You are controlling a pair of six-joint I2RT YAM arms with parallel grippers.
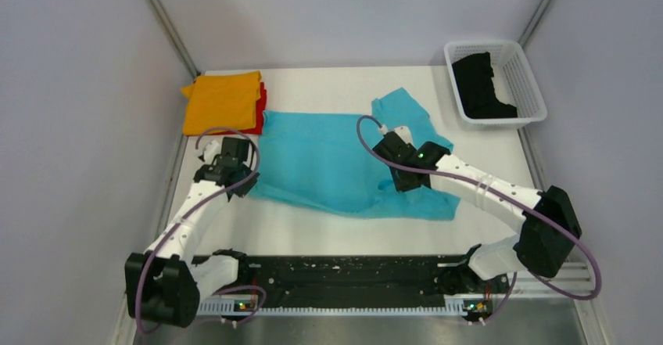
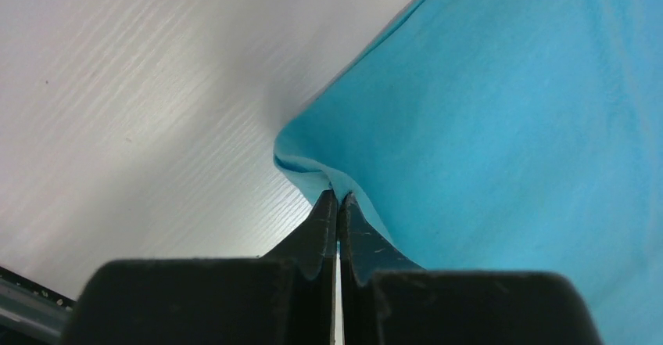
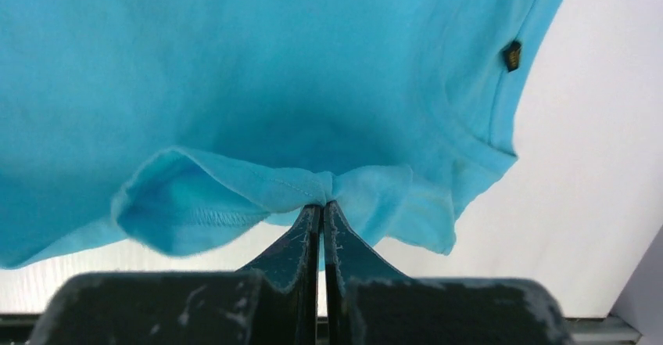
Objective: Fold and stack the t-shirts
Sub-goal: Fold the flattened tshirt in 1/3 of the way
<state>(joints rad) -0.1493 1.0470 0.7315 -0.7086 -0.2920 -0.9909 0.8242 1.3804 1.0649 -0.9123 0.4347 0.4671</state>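
Observation:
The turquoise-blue t-shirt [image 1: 328, 161] lies spread across the middle of the table. My left gripper [image 1: 249, 182] is shut on its near left corner [image 2: 309, 165], pinching the hem. My right gripper [image 1: 388, 174] is shut on a bunched sleeve edge [image 3: 234, 192] near the shirt's right side, lifted off the table. The orange t-shirt [image 1: 223, 101] lies folded at the back left on top of the red t-shirt [image 1: 262, 104], of which only an edge shows. The black t-shirt [image 1: 481, 85] lies crumpled in the basket.
A white mesh basket [image 1: 525, 75] stands at the back right. A black rail [image 1: 352, 274] runs along the near edge between the arm bases. Grey walls close in the left, right and back.

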